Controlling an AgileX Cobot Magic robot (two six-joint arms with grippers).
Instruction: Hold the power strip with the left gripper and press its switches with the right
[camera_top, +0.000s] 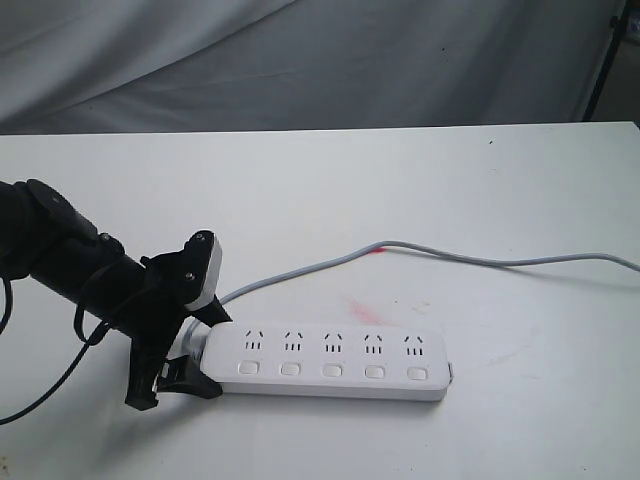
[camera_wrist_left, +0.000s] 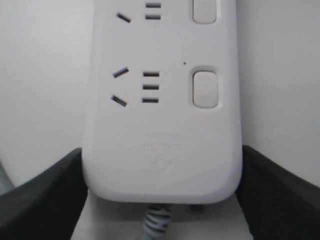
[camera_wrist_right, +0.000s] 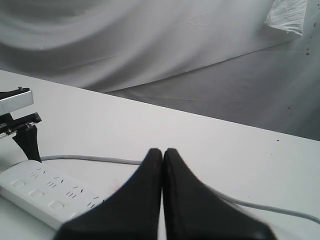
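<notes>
Left wrist view: left tool (camera_wrist_left: 161, 152) clamps the cord end of the power strip (camera_wrist_left: 162, 100), which lies lengthwise on the bench (camera_top: 500, 200). Right tool (camera_wrist_right: 162, 190), fingers pressed together, hangs well apart, with the switches (camera_wrist_right: 36, 192) ahead and below it.

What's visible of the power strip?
The long flat white plastic power strip with rounded corners lies flat on the white table, five outlets in a row, a white square button below each. A thin grey cord leaves one end, where the black left pincer clamps both sides.
</notes>
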